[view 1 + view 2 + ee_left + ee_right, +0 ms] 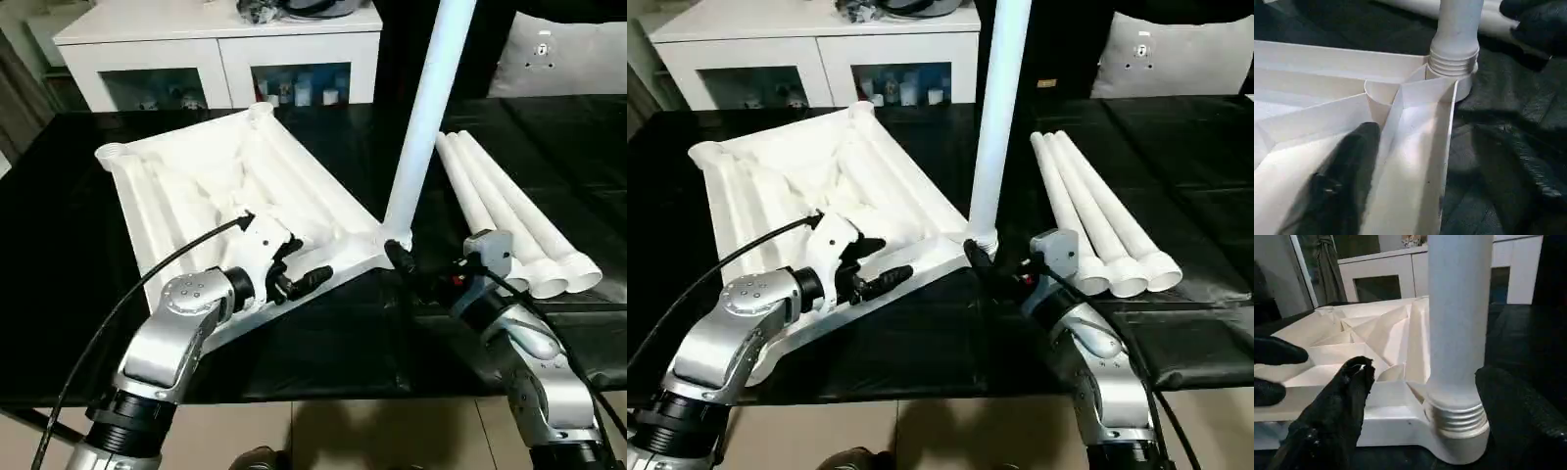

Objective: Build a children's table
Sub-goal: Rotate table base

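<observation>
The upturned white ribbed plastic tabletop [225,196] lies centre-left; a white tubular leg [423,117] stands in its near-right socket. Right gripper [1420,396], spread, straddles it untouching: close squarely, twist. Left gripper [294,269], spread, straddles the rim.

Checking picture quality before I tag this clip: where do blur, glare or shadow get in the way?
Left wrist view: the left gripper's black finger is a soft blur against the white plastic tabletop's ribbed underside. Right wrist view: the right gripper's fingers are out of focus, while the upright white tubular leg reads clearly. Head views: ribs wash out; the black-covered work table shows soft sheen.
</observation>
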Robot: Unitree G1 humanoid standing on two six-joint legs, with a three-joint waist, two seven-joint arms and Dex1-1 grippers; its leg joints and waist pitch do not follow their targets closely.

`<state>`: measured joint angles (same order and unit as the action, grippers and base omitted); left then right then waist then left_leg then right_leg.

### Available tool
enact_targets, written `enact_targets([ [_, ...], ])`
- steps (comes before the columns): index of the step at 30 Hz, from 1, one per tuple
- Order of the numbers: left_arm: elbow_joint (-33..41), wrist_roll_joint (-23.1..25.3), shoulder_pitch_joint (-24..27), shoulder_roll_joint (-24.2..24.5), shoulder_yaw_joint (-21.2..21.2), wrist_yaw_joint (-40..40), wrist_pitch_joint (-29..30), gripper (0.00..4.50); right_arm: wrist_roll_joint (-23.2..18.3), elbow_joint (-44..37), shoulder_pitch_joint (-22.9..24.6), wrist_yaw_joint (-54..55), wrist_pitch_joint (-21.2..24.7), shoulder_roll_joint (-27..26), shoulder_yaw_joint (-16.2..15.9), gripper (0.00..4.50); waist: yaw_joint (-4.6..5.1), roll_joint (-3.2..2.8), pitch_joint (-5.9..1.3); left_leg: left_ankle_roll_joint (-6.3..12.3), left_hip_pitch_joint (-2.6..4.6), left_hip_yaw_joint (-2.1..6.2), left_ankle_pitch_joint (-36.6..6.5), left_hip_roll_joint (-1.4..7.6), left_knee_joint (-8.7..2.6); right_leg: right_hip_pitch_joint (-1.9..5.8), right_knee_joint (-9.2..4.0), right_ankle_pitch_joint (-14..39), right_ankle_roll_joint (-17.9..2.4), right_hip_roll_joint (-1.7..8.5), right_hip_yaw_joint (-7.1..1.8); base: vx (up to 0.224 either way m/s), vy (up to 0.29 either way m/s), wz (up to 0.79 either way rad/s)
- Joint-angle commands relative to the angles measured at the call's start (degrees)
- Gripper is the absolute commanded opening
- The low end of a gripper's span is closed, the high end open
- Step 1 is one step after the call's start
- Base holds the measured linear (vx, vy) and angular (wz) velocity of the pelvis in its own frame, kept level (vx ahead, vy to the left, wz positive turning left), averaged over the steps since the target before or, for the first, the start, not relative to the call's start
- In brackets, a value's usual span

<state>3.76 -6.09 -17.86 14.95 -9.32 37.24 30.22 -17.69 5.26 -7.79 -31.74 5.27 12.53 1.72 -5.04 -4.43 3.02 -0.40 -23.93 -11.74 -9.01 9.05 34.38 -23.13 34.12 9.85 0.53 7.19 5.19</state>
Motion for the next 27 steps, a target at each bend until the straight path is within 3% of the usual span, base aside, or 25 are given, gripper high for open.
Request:
enact_targets([
  [1, 1.3, -0.4, 0.5, 0.4, 0.5, -0.6, 0.9, 2.92, 1.1, 4.6, -1.4, -0.2, -1.9, -0.9, -1.1, 3.29, 0.16, 0.75, -3.82, -0.47, 2.09, 2.66, -23.9, 3.9, -5.34, 1.38, -4.79, 21.2, -7.2, 2.32, -2.51, 0.0, 0.0, 0.0],
  [2, 1.4, -0.4, 0.6, 0.3, 0.5, -0.6, 0.9, 2.78, 1.4, 5.9, -1.8, -0.3, -2.5, -1.1, -1.2, 3.24, 0.31, 0.98, -3.84, -0.67, 2.15, 2.61, -24.2, 3.92, -5.32, 1.32, -4.83, 20.8, -7.5, 2.28, -2.51, 0.0, 0.0, 0.0],
  [6, 1.7, -0.9, 1.0, -0.3, 1.5, -1.7, 2.4, 2.66, 4.1, 12.9, -3.8, 1.0, -5.6, -2.9, -2.5, 2.84, 0.31, 0.95, -4.01, -0.43, 2.06, 2.56, -22.6, 3.84, -5.19, 1.46, -4.43, 18.4, -8.3, 2.24, -2.55, 0.0, 0.0, 0.0],
  [7, 1.8, -1.0, 1.0, -0.2, 1.6, -1.9, 2.6, 2.97, 4.6, 14.5, -4.0, 0.9, -6.8, -3.3, -2.8, 3.39, 0.32, 0.91, -3.99, -0.19, 1.97, 2.49, -22.1, 3.87, -5.21, 1.53, -4.44, 17.6, -8.6, 2.24, -2.56, 0.0, 0.0, 0.0],
  [10, 2.6, -1.3, 1.4, 0.5, 1.6, -1.9, 2.7, 3.04, 6.1, 22.2, -5.0, -0.1, -12.4, -5.0, -3.7, 3.18, 0.48, 0.81, -4.08, -0.06, 2.04, 2.51, -22.3, 3.94, -5.17, 1.55, -4.36, 16.9, -9.1, 2.29, -2.56, 0.0, 0.0, 0.0],
  [12, 2.8, -1.3, 1.5, 0.8, 1.6, -1.9, 2.7, 3.31, 6.7, 25.3, -5.8, -0.1, -14.3, -5.6, -4.1, 3.53, 0.74, 0.9, -3.99, -0.14, 1.97, 2.57, -23.3, 3.91, -5.33, 1.66, -4.36, 16.8, -9.1, 2.17, -2.48, 0.0, 0.0, 0.0],
  [13, 2.9, -1.3, 1.6, 1.0, 1.7, -2.0, 2.8, 3.38, 7.5, 28.0, -6.8, -0.2, -15.7, -6.3, -4.6, 3.73, 0.99, 1.04, -3.94, -0.35, 2.08, 2.59, -24.4, 3.92, -5.37, 1.65, -4.42, 17.7, -9.1, 2.09, -2.44, 0.0, 0.0, 0.0],
  [15, 3.0, -1.4, 1.7, 1.3, 1.8, -2.0, 3.0, 3.43, 8.2, 30.8, -7.9, -0.5, -17.1, -7.0, -4.9, 3.61, 1.44, 0.91, -3.8, -0.93, 2.15, 2.67, -26.5, 3.88, -5.45, 1.51, -4.58, 19.6, -9.0, 2.15, -2.41, 0.0, 0.0, 0.0],
  [18, 2.9, -1.3, 1.5, 1.7, 2.0, -2.3, 3.1, 3.78, 9.0, 33.6, -9.4, -0.4, -18.9, -8.0, -5.2, 4.16, 2.27, 1.06, -3.27, -2.3, 2.52, 3.0, -32.0, 3.86, -5.7, 1.29, -5.23, 26.2, -7.8, 2.29, -2.34, 0.0, 0.0, 0.0],
  [20, 2.9, -1.1, 1.4, 1.9, 1.8, -2.5, 2.8, 3.91, 9.0, 33.3, -9.7, -1.3, -19.9, -7.6, -5.0, 4.23, 2.71, 1.22, -3.1, -3.26, 2.91, 3.34, -34.8, 3.8, -5.66, 1.15, -5.69, 31.0, -6.2, 2.44, -2.29, 0.0, 0.0, 0.0],
  [23, 2.7, -0.9, 1.0, 1.9, 2.1, -3.1, 2.7, 4.2, 8.7, 32.2, -9.9, -1.3, -22.1, -7.1, -4.3, 4.5, 2.92, 1.15, -3.21, -3.28, 2.97, 3.42, -34.9, 3.85, -5.72, 0.99, -5.8, 31.1, -5.7, 2.36, -2.37, 0.0, 0.0, 0.0],
  [24, 2.7, -1.2, 0.7, 1.8, 2.6, -3.3, 2.6, 4.2, 4.9, 28.8, -9.7, -2.9, -22.2, -7.4, -2.2, 4.5, 2.93, 0.93, -3.19, -3.34, 2.94, 3.44, -35.1, 3.85, -5.77, 0.96, -5.77, 30.9, -5.7, 2.33, -2.36, 0.0, 0.0, 0.0],
  [27, 2.6, -1.4, 0.3, 1.9, 3.0, -3.3, 2.6, 4.2, 1.7, 24.4, -9.1, -4.9, -21.6, -7.3, -1.0, 4.5, 2.88, 1.12, -3.25, -2.57, 3.0, 3.32, -34.8, 3.9, -5.87, 0.95, -5.78, 29.4, -5.6, 2.12, -2.44, 0.0, 0.0, 0.0],
])
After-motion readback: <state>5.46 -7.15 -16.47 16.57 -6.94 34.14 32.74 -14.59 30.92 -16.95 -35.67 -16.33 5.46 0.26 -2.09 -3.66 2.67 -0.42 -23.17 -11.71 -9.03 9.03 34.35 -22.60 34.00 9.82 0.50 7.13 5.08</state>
